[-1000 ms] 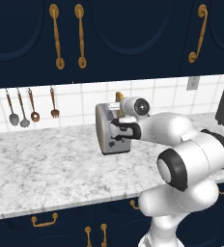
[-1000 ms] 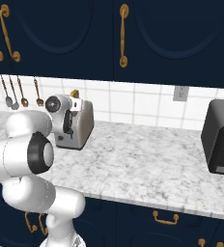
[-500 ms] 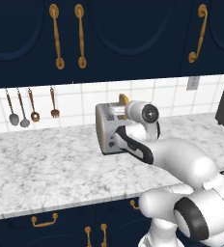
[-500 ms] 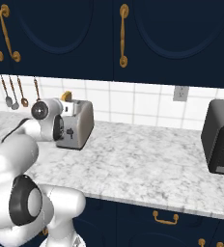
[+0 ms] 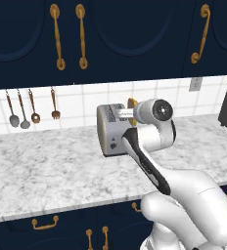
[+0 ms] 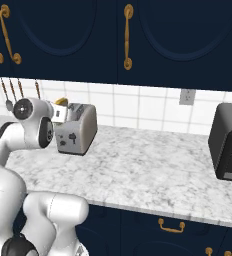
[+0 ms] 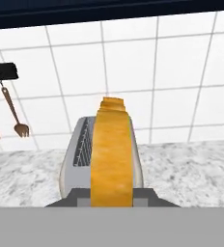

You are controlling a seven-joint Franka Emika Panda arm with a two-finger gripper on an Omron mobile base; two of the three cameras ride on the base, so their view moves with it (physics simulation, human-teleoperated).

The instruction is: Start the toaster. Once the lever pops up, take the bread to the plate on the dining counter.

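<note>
Setting: marbled white-grey counter (image 5: 47, 171) under dark navy wall cabinets (image 5: 125, 34) with gold handles; white tiled backsplash (image 6: 138, 107) behind
Utensil rail: spoons and a fork (image 5: 55, 103) hang on the tiles, left of centre in the left base view; fork also at left edge of hand view (image 7: 18, 126)
Toaster: grey-silver toaster (image 5: 110, 132) stands on the counter near the backsplash, centre of left base view, left of centre in right base view (image 6: 80, 129); dark knobs on its end face
Bread: golden-tan slice of bread (image 7: 112, 159) centre of hand view, upright over the right-hand slot, rising well above the toaster top (image 7: 82, 144); orange crust tip visible at the toaster top in the base views (image 6: 61, 101)
Gripper: gripper (image 5: 126, 114) sits at the toaster's top beside the bread; fingertips visible at bottom of hand view; jaws pressed together, apparently pinching the slice, contact not clearly visible
Black appliance: dark boxy unit (image 6: 230, 142) on the counter at right edge of right base view, well apart from the toaster
Outlet: wall socket (image 6: 187, 96) on tiles, upper right
</note>
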